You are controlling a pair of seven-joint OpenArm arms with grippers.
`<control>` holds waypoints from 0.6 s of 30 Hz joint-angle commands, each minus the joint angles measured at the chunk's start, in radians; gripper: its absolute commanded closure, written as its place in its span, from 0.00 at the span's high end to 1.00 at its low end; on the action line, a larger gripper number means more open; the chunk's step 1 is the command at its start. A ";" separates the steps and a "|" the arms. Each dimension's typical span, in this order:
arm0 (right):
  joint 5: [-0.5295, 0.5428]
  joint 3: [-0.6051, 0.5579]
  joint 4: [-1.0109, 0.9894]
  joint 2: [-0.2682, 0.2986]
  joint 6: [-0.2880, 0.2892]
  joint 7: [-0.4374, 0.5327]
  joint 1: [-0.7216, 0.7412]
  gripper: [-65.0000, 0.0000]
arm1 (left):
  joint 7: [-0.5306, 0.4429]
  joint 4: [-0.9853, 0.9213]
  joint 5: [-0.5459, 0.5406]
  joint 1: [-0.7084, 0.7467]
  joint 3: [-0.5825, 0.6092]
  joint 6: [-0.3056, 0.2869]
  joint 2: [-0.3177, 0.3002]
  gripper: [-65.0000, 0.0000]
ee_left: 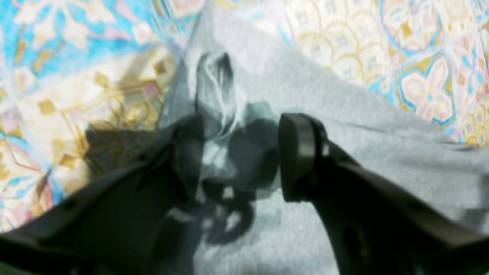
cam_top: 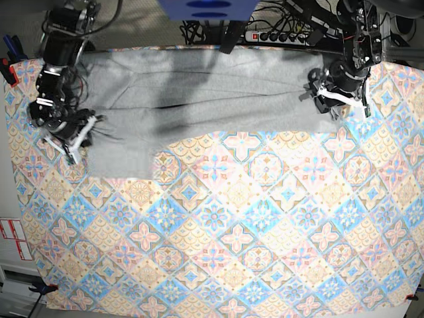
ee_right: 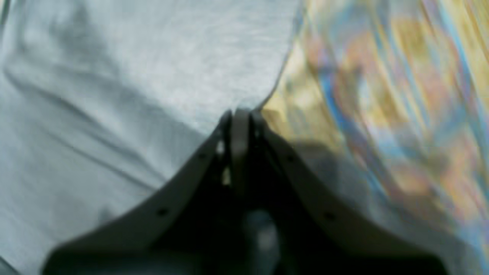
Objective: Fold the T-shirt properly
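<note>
The grey T-shirt [cam_top: 199,106] lies spread in a wide band across the far part of the table. My left gripper [cam_top: 321,93] is at its right end. In the left wrist view that gripper [ee_left: 237,152] stands open, with bunched grey cloth [ee_left: 344,114] between its fingers [ee_left: 298,152]. My right gripper [cam_top: 79,134] is at the shirt's left edge. Its jaws [ee_right: 238,114] are shut right on the hem, where the grey cloth [ee_right: 114,95] meets the tablecloth. No lettering shows on the shirt.
A colourful tile-patterned tablecloth [cam_top: 232,232] covers the whole table and shows beside the shirt in both wrist views [ee_left: 420,57] [ee_right: 382,114]. A power strip with cables [cam_top: 285,33] and a blue object [cam_top: 209,8] sit behind the far edge.
</note>
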 commanded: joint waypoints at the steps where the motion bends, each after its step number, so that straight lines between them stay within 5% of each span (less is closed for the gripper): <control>1: 0.008 0.022 0.067 0.016 -0.004 0.000 -0.007 0.00 | -0.011 0.019 -0.004 -0.001 -0.004 -0.006 -0.006 0.50; 9: 0.023 0.105 0.461 -0.044 -0.004 -0.156 -0.193 0.00 | -0.011 0.017 -0.004 -0.001 -0.005 -0.006 -0.006 0.50; 18: 0.276 0.157 0.715 -0.049 -0.004 -0.244 -0.420 0.00 | -0.014 0.016 -0.004 -0.002 -0.005 -0.006 -0.006 0.50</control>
